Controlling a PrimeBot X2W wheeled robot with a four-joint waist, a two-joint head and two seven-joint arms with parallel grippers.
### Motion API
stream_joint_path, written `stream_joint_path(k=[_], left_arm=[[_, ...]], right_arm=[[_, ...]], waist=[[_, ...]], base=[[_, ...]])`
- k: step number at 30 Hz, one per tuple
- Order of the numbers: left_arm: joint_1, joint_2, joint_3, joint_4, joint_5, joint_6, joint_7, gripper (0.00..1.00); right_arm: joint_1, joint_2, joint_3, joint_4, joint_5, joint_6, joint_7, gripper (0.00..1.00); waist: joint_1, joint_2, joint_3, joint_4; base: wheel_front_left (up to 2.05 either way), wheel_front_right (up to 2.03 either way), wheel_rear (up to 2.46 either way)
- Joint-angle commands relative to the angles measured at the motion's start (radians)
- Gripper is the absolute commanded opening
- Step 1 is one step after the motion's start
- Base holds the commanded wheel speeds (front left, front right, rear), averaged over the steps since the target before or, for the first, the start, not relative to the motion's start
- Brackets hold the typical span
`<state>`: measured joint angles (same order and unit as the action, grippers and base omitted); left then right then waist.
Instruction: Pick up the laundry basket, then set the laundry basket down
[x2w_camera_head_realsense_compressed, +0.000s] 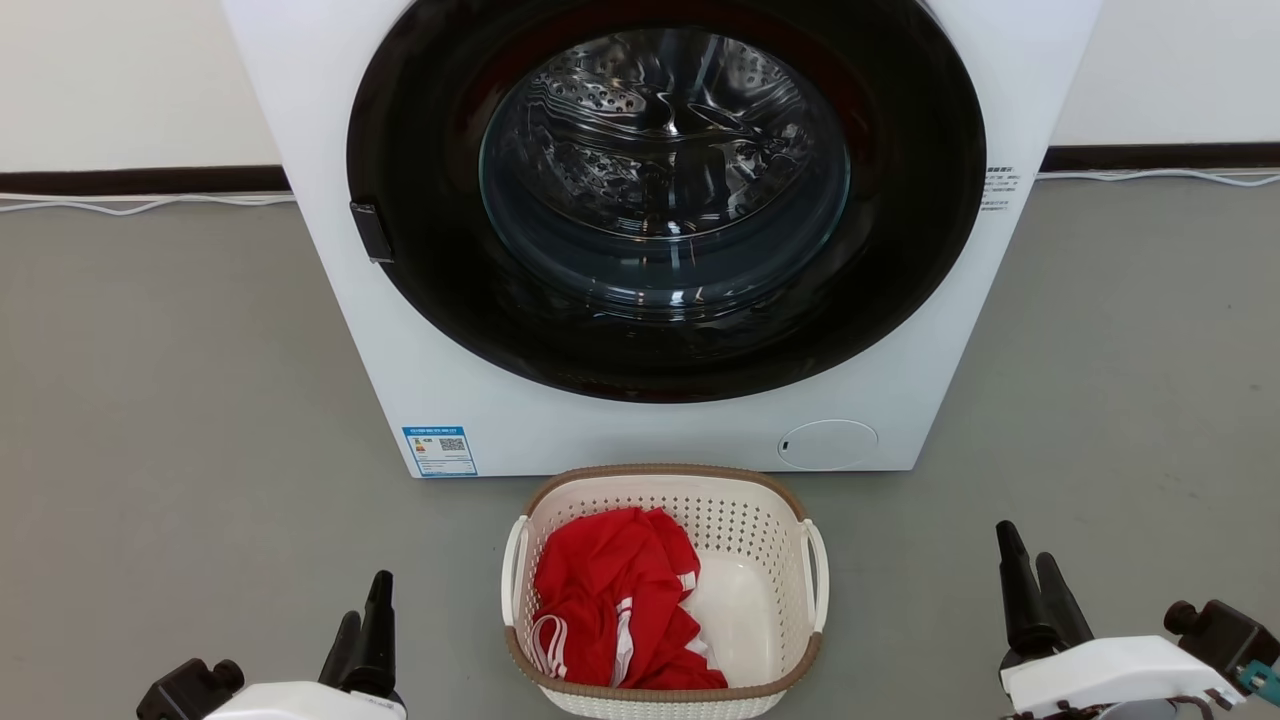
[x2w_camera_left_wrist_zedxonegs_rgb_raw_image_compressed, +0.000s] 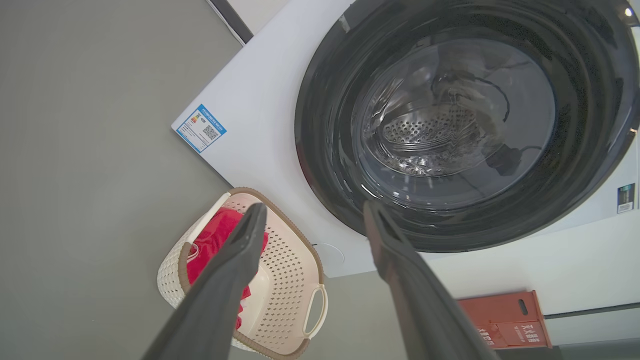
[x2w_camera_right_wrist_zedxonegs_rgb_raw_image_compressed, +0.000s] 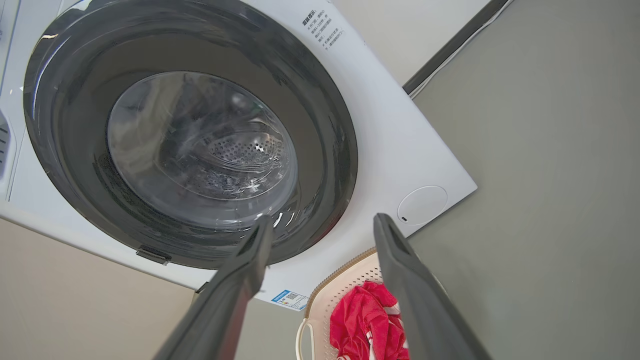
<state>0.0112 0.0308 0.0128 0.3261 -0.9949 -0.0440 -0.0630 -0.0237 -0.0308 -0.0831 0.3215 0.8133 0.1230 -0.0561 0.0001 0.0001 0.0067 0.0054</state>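
Laundry basket (x2w_camera_head_realsense_compressed: 742, 520): upright on the grey floor (x2w_camera_head_realsense_compressed: 160, 400), just in front of the washing machine (x2w_camera_head_realsense_compressed: 450, 380) and below its round door; cream perforated walls, brown rim, a white loop handle on each side.
Contents: a red garment (x2w_camera_head_realsense_compressed: 615, 600) with white stripes, heaped toward the robot's left side; the basket's pale bottom is bare at the right.
Left pincer (x2w_camera_head_realsense_compressed: 366, 598): low at the basket's left, apart from it, fingers spread wide, holding nothing.
Right pincer (x2w_camera_head_realsense_compressed: 1024, 545): at the basket's right, farther off, fingers also spread wide, holding nothing.
Washing machine: white front, dark door ring, metal drum visible through the glass; blue sticker (x2w_camera_head_realsense_compressed: 440, 451) at its lower left corner.
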Motion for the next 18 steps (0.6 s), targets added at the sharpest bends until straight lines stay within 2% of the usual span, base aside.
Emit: stream_joint_path(k=[1, 18], left_arm=[[-0.024, 0.008, 0.011, -0.030, 0.019, 0.005, -0.007, 1.00], [-0.020, 0.011, -0.006, -0.039, 0.209, 0.033, -0.060, 1.00]], right_arm=[[-0.030, -0.012, 0.016, -0.028, -0.024, 0.004, -0.014, 1.00], [-0.028, -0.014, 0.036, -0.025, -0.262, 0.005, -0.067, 1.00]], waist=[[0.0000, -0.0001, 0.000, 0.000], [0.0000, -0.0001, -0.001, 0.010]], base=[[0.00, 0.00, 0.00], [0.00, 0.00, 0.00]])
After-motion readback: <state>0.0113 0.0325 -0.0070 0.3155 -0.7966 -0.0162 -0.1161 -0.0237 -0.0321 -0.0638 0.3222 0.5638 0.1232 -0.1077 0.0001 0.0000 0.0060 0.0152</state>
